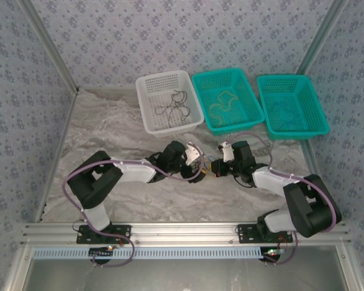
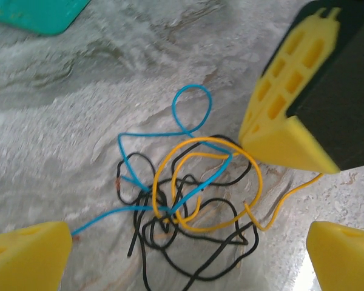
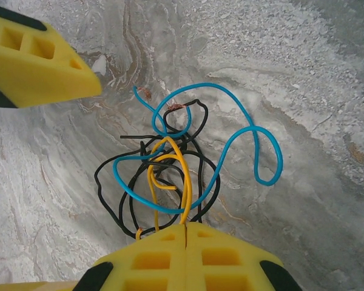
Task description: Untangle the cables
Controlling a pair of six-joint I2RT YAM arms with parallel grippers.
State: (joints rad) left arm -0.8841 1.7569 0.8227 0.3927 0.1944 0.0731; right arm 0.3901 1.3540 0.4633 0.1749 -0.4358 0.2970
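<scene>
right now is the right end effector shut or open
Shut: the right end effector is closed with no gap, pinching the yellow cable.

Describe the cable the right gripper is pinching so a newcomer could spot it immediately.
On the marbled table, in front of the three baskets, lies a small tangle of thin cables. The pinched one is the yellow cable, clamped in the shut right gripper; its neighbours are a black cable and a blue cable.

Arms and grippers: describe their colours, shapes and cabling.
The left arm and right arm have black joints and white links, each carrying a purple-grey cable. Gripper fingers are yellow wedges with rectangular recesses, black-backed.
</scene>
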